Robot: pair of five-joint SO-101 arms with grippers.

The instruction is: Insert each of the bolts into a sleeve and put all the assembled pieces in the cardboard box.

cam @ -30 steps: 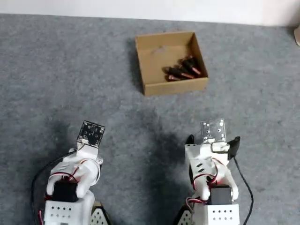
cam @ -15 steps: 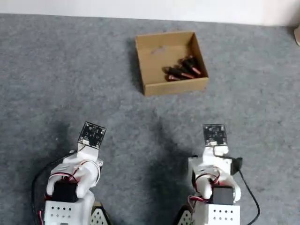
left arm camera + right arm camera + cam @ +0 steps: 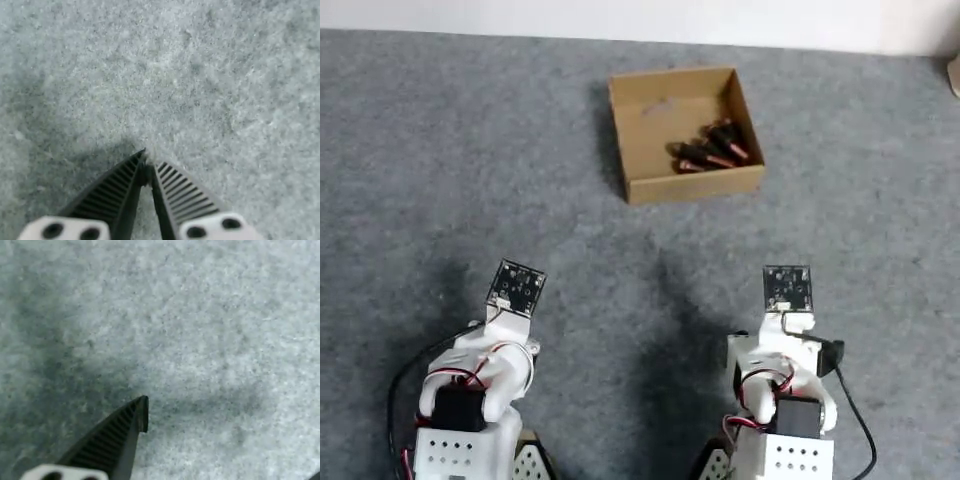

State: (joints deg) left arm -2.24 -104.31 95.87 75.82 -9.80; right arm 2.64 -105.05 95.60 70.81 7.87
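The cardboard box (image 3: pixel 692 186) stands at the far middle of the grey carpet. Several dark sleeves with reddish bolts (image 3: pixel 713 150) lie piled in its right half. Both arms are folded back near their bases, well short of the box. My left gripper (image 3: pixel 148 161) is shut with nothing in it, its ribbed fingertips touching just above the carpet. My right gripper (image 3: pixel 227 445) is open and empty: one ribbed finger (image 3: pixel 131 426) points at the carpet, and only a dark corner of the other jaw shows far from it. In the high view, the left arm (image 3: pixel 485 365) and the right arm (image 3: pixel 780 360) sit side by side.
Grey carpet (image 3: pixel 570 250) covers the table between the arms and the box, with no loose parts on it. A pale wall edge runs along the far side. Cables trail beside each arm's base.
The right arm has pulled back toward its base and turned its wrist, so its black jaw juts out less. The left arm and the box have not moved.
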